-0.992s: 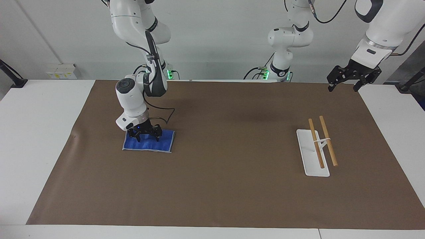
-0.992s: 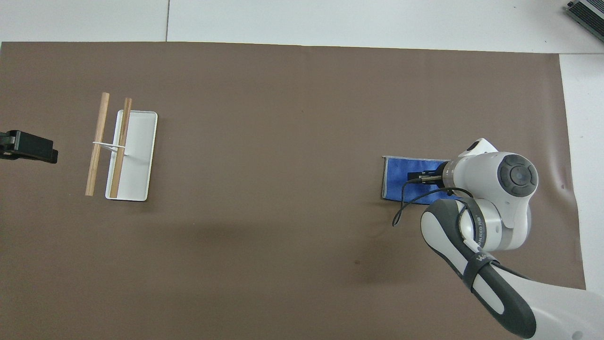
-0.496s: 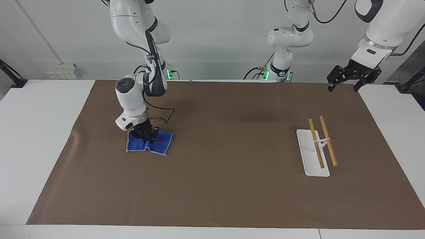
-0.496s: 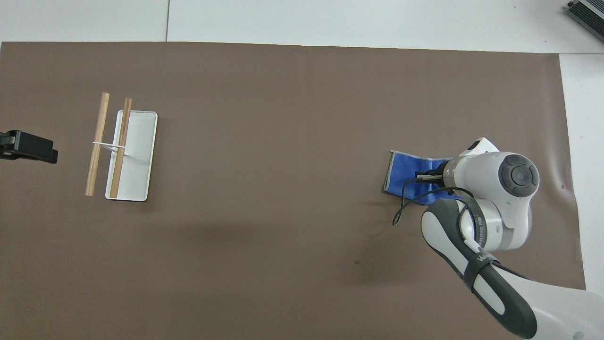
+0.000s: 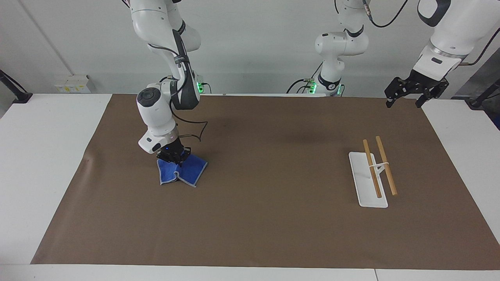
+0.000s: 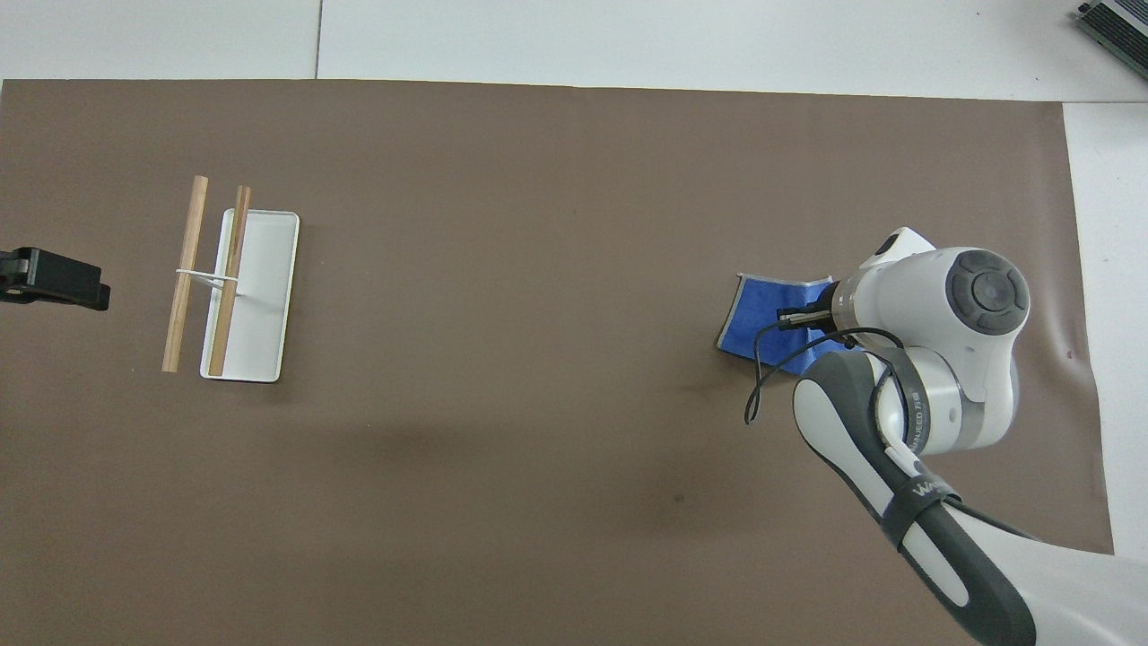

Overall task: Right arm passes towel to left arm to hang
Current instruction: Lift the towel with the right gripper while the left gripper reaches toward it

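Note:
The blue towel (image 5: 183, 170) hangs bunched from my right gripper (image 5: 174, 156), which is shut on its upper fold; the lower corners seem to touch the brown mat. In the overhead view the towel (image 6: 762, 321) shows partly under the right arm's wrist, which partly hides the gripper. My left gripper (image 5: 406, 95) is held in the air over the mat's corner at the left arm's end, its fingers spread open and empty; in the overhead view only its tip (image 6: 54, 280) shows.
A white base (image 5: 367, 180) with two wooden rails (image 5: 379, 166) stands on the mat toward the left arm's end; it also shows in the overhead view (image 6: 256, 296). A brown mat (image 5: 265, 218) covers the white table.
My right gripper has shut on the flat towel and lifted it, shifting slightly toward the table's middle; the towel now droops in a bunch. The left arm has not moved.

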Action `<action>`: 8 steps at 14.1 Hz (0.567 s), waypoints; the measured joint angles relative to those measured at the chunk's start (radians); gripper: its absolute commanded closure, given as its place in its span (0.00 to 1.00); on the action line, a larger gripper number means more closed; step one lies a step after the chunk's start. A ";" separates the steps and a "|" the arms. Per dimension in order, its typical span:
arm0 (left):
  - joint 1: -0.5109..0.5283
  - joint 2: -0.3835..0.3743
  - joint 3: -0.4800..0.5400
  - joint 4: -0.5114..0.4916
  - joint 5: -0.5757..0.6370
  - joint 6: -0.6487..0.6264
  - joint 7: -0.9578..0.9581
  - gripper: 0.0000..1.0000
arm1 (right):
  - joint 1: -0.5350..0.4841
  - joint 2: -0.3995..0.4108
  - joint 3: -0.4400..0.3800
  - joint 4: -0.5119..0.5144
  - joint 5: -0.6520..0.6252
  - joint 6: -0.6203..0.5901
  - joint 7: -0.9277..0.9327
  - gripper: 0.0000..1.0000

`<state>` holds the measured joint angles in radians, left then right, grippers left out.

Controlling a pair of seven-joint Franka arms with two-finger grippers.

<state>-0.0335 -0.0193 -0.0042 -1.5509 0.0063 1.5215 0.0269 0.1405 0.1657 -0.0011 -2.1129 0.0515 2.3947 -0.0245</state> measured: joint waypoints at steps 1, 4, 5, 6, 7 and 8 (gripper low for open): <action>0.000 0.000 0.000 0.000 0.000 0.000 0.000 0.00 | 0.001 -0.007 0.009 0.036 0.002 -0.034 -0.004 1.00; 0.000 0.000 0.000 0.000 0.000 0.000 0.000 0.00 | 0.001 -0.022 0.023 0.140 0.120 -0.116 -0.044 1.00; 0.000 0.000 0.000 0.000 0.000 0.000 0.000 0.00 | 0.001 -0.025 0.023 0.165 0.184 -0.123 -0.059 1.00; 0.000 0.000 0.000 0.000 0.000 0.000 0.000 0.00 | 0.001 -0.027 0.023 0.185 0.244 -0.123 -0.069 1.00; 0.000 0.000 0.000 0.000 0.000 0.000 0.000 0.00 | 0.001 -0.029 0.024 0.204 0.301 -0.124 -0.074 1.00; 0.000 0.000 0.000 0.000 0.000 0.000 0.000 0.00 | 0.001 -0.032 0.025 0.221 0.357 -0.124 -0.077 1.00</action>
<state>-0.0335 -0.0193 -0.0042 -1.5509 0.0063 1.5215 0.0269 0.1420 0.1335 0.0237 -1.8915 0.4082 2.2707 -0.1015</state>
